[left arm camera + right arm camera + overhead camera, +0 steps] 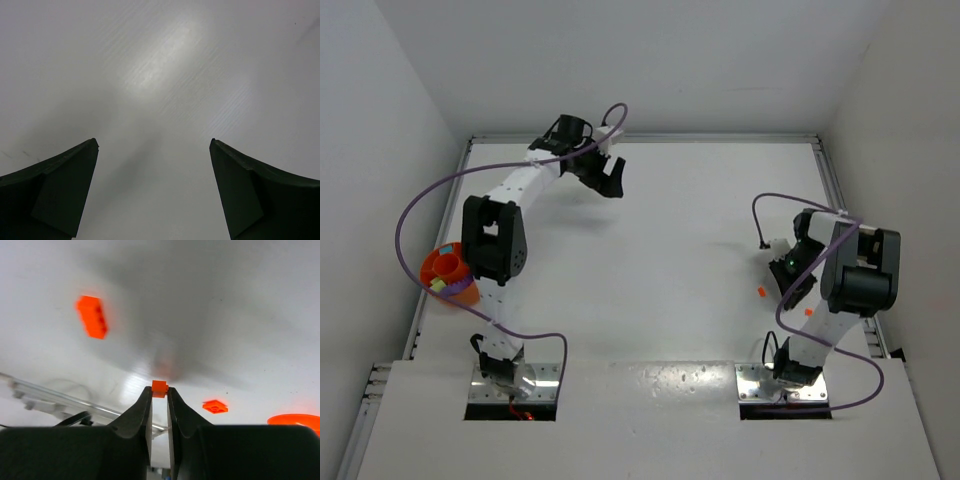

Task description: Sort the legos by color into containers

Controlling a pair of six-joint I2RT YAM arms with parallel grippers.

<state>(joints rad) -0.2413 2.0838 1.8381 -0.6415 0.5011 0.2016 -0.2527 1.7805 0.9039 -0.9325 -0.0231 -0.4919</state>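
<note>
Right gripper (159, 391) — was clamped on an orange lego (159, 386), at 3 o'clock of the table (680, 240). Left gripper (154, 141) — was spread wide, empty, at 11 o'clock. Orange bowl (426, 270) was noted at 9 o'clock.

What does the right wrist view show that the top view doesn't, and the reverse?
Only the right wrist view: the right tool shut on a tiny orange brick. Only the top view: the left tool, and the orange bowl at the far left. Both: loose orange bricks on the white table.
</note>
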